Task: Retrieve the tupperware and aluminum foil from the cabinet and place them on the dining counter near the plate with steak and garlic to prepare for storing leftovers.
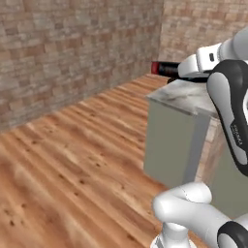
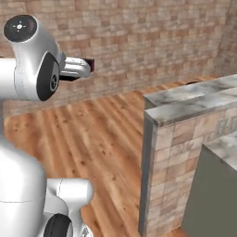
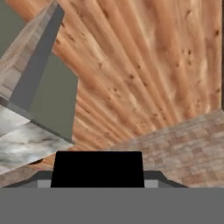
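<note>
- My gripper point(image 1: 186, 69) is clamped on the aluminum foil point(image 1: 164, 69). My fingers are neither wide apart nor pressed together; they are pinching the long black box across its narrow width.
- In the left base view the box sticks out to the left past my white hand, with its red end leading. It is roughly level and held in the air, resting on nothing.
- In the right base view only the box's dark end point(image 2: 90, 65) pokes out beyond my hand point(image 2: 78, 68), in front of the brick wall point(image 2: 139, 41).
- Looking along my fingers, the box is a flat black block point(image 3: 97, 168) lying straight across the bottom, between my tips. My pads are hidden behind it, so I cannot see exactly where they touch it.
- The dining counter point(image 1: 186, 94) is to my right, with a grey-white marbled top and dark veins. From the right side I can see its stone top point(image 2: 194, 99) sitting on a brick-faced base.
- The foil is higher than the countertop and off to its left, not touching it. In the hand view the counter's corner point(image 3: 26, 144) is at the left.
- Under the box lies the wooden plank floor point(image 1: 72, 155), running out to the far brick wall.
</note>
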Robot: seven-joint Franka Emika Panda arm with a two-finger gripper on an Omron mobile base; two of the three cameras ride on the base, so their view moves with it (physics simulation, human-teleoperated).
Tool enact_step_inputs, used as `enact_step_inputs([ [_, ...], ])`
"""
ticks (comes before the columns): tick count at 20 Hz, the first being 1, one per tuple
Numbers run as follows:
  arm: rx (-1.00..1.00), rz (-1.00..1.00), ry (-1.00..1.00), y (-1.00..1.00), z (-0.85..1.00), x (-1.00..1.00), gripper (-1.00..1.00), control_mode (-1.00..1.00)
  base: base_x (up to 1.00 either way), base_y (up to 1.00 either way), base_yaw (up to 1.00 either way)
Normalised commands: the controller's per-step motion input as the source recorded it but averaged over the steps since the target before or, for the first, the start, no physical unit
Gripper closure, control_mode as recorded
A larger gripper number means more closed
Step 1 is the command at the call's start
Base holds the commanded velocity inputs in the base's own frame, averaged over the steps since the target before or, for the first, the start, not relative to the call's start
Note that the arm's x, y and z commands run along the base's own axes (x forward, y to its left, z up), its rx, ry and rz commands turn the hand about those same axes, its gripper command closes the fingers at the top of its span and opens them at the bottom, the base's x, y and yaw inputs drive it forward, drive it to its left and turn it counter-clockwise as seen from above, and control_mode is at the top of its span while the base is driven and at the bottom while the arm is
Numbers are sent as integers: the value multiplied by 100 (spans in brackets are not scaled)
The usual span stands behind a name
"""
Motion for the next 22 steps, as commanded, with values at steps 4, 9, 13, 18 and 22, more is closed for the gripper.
enact_step_inputs([
  [4, 0, 0, 0, 0, 0, 0, 100, 100, 94, 100, -54],
  [9, 0, 0, 0, 0, 0, 0, 100, 100, 93, 100, -54],
  [13, 0, 0, 0, 0, 0, 0, 100, 100, 89, 100, -51],
  [18, 0, 0, 0, 0, 0, 0, 100, 100, 74, 100, -45],
  [22, 0, 0, 0, 0, 0, 0, 100, 100, 68, 100, -42],
])
